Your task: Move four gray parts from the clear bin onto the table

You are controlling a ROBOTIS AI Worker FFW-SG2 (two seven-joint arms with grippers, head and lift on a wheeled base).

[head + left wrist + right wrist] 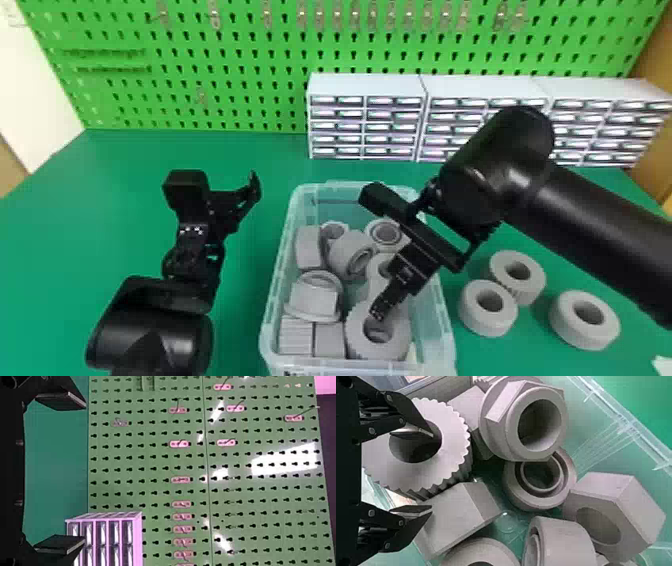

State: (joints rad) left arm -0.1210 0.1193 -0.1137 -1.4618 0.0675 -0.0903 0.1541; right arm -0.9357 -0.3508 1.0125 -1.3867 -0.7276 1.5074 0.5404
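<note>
While head view shows tabled rings [485, 322], right wrist's shows hex nut [635, 506].

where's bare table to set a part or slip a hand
Bare green tabletop lies between the left end effector and the clear plastic bin, and beyond that end effector toward the green perforated board. Crowded: inside the bin, and right of it, around three gray rings by the black right arm.

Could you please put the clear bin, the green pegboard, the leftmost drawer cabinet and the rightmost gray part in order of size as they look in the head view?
1. Green pegboard
2. Clear bin
3. Leftmost drawer cabinet
4. Rightmost gray part
</note>
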